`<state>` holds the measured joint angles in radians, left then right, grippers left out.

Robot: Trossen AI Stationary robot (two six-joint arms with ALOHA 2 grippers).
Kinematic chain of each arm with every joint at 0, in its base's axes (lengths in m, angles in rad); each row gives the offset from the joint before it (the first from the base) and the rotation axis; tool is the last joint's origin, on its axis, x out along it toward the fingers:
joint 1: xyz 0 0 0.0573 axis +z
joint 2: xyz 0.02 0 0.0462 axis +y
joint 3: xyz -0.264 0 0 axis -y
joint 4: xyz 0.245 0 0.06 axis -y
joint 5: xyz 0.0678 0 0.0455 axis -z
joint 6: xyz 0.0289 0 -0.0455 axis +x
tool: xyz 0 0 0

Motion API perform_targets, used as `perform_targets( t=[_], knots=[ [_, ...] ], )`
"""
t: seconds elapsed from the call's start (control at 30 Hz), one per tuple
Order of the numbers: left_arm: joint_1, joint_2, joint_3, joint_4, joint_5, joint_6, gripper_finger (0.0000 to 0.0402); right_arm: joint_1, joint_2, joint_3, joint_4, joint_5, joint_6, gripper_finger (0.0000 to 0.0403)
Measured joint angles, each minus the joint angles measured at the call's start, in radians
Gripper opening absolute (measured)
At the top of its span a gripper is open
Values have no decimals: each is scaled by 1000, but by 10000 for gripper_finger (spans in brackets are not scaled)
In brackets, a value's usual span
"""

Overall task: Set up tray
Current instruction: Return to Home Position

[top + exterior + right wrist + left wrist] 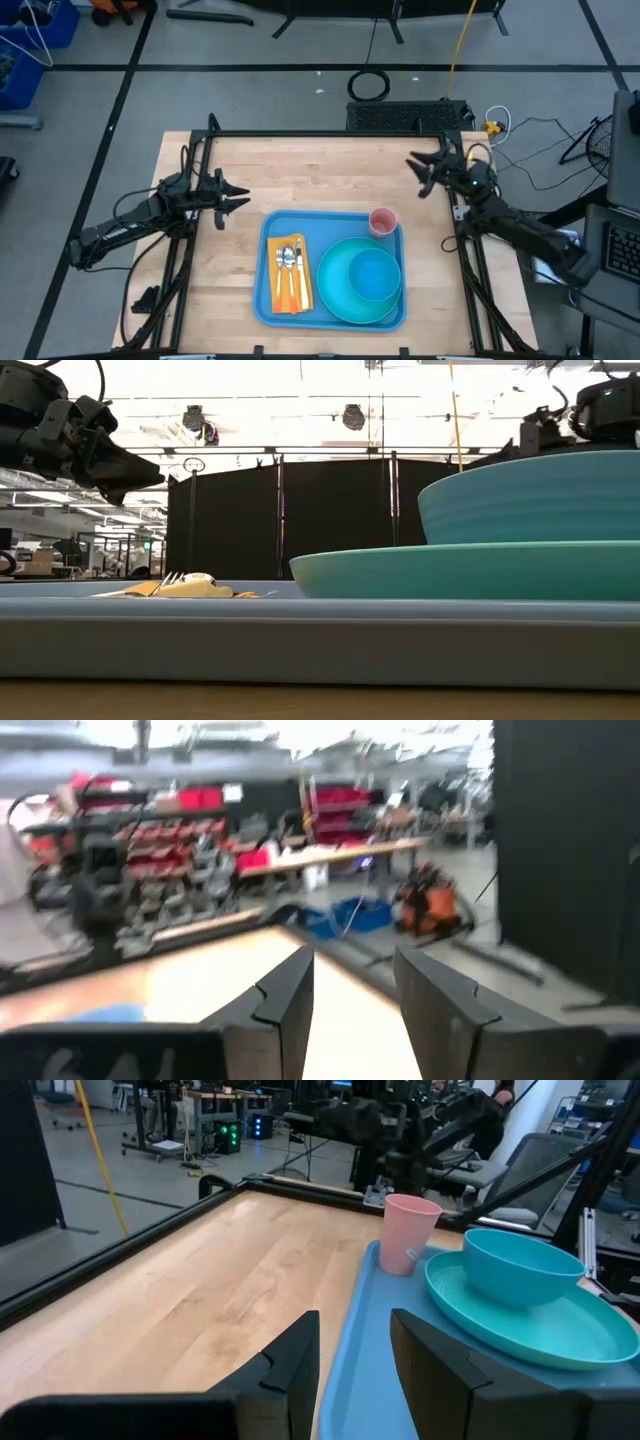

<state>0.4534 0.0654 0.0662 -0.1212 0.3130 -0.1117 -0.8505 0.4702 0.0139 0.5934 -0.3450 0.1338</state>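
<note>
Blue tray (320, 225) rim fills the foreground of the low view. The tray lies flat on the wooden table (330, 170), against the middle of its near edge. On the tray a yellow napkin (277, 245) lies towards the left and carries the cutlery (290, 275) side by side. A teal plate (335, 292) sits to the right with a teal bowl (375, 275) resting on it. A pink cup (383, 221) stands upright in the tray's far right corner, just beside the plate.

The left gripper (243, 200) hovers over the table's left side, near the tray's far left corner, its fingers spread and holding nothing. The right gripper (417, 172) hangs near the table's far right corner, well apart from the tray, fingers also spread and empty.

The setting looks complete, with only the arms left to clear. The main risk is probably the left arm: if it sweeps low on its way out, it could clip the tray's rim and shift the tray. Such a jolt might slide the loose bowl, scatter the cutlery or tip the light cup.
</note>
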Motion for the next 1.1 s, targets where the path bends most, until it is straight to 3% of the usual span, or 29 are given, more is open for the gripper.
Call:
perform_targets(
  t=[0.1,0.33,0.43,0.63,0.73,0.9,1.1],
  knots=[
    [0,0,0,0,0,-3,129,124,63,0,30,58,-17,130],
    [0,0,0,-2,-5,-20,129,392,214,0,292,88,4,130],
    [0,0,0,-2,-7,-26,129,476,232,2,316,109,4,130],
    [0,0,0,-3,-7,-30,129,594,196,49,148,132,-19,130],
    [0,0,0,-3,-7,-39,129,640,148,94,-69,215,-19,130],
    [0,0,0,-3,-8,-41,129,744,39,169,-279,368,-59,130],
    [0,0,0,-4,-8,-41,129,877,-117,184,-423,549,-99,130]
  ],
)
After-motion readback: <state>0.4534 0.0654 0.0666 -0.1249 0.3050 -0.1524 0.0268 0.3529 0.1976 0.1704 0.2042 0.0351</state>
